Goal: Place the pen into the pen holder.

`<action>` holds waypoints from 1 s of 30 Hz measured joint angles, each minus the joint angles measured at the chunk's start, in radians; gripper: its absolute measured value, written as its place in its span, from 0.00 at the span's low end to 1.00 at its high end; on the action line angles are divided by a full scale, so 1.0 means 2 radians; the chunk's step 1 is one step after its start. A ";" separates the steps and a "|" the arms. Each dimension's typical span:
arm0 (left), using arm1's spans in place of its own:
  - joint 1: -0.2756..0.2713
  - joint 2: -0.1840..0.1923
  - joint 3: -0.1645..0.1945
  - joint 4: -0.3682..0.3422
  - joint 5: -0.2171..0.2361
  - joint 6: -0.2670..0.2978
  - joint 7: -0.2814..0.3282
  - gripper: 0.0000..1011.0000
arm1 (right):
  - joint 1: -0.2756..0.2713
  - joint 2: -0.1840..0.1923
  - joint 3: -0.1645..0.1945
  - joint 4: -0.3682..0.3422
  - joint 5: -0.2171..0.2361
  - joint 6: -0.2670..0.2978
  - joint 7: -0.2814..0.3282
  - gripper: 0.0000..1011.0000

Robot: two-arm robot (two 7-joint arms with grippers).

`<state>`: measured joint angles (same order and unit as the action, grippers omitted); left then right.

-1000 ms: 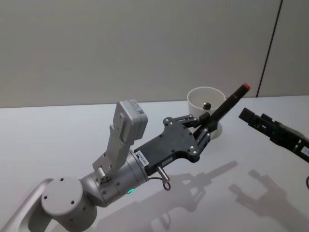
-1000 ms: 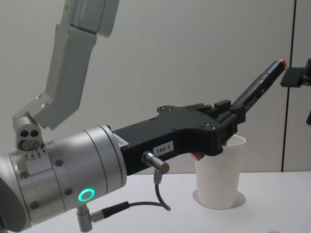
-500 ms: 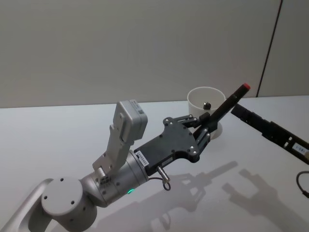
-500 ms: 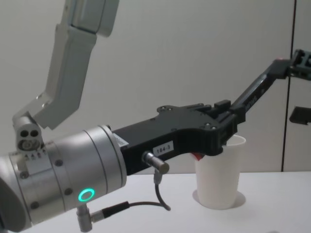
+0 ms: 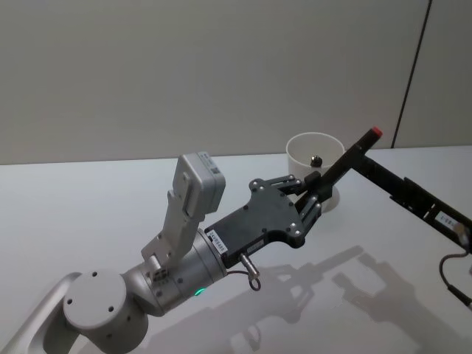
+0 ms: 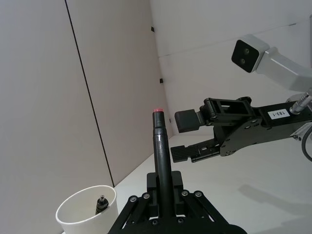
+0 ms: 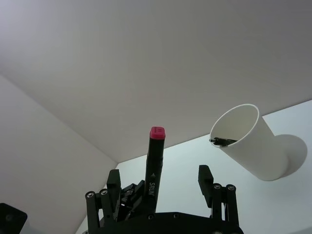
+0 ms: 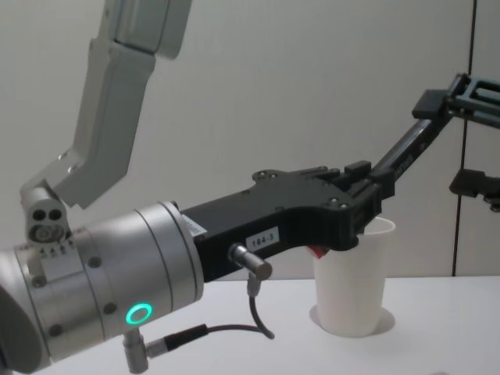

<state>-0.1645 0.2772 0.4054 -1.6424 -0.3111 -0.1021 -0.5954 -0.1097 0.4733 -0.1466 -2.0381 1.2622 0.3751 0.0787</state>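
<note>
My left arm [image 5: 173, 273] is silver with a green ring light [image 8: 139, 314]; my left hand [image 5: 316, 193] and right hand [image 6: 184, 136] are black, white-labelled.

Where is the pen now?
Head view, right of centre: the pen, tilted, is held by the left gripper by the white cup, its red end just outside the open right gripper.

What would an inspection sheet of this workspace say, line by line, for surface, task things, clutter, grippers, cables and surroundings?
Surface: white table, carrying the pen holder.
Job's things: pen, black with red cap, tilted in the air beside the upright holder.
Clutter: small dark item inside the holder.
Grippers: left gripper shut on the pen's lower part; right gripper open, fingertips just beside the pen's upper end.
Cables: one cable loops under the left wrist; another hangs by the right arm.
Surroundings: plain wall, dark vertical seam.
</note>
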 joint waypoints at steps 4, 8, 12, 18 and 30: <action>0.000 0.000 0.000 0.000 0.000 0.000 0.000 0.17 | 0.003 -0.004 -0.004 0.000 0.003 -0.002 -0.010 0.99; 0.000 0.000 0.000 0.000 0.000 0.000 0.000 0.17 | 0.007 -0.008 -0.010 0.002 0.004 -0.003 -0.016 0.99; 0.000 0.000 0.000 0.000 0.000 0.000 0.000 0.17 | 0.011 -0.011 -0.014 0.004 0.004 -0.003 -0.019 0.99; 0.000 0.000 0.000 0.000 0.000 0.000 0.000 0.17 | 0.016 -0.014 -0.021 0.006 0.003 -0.003 -0.021 0.99; 0.000 0.000 0.000 0.000 0.000 0.000 0.000 0.17 | 0.017 -0.014 -0.032 0.007 0.002 -0.011 -0.029 0.99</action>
<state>-0.1646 0.2772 0.4054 -1.6424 -0.3111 -0.1021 -0.5954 -0.0761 0.4451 -0.2101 -2.0250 1.2666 0.3535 0.0207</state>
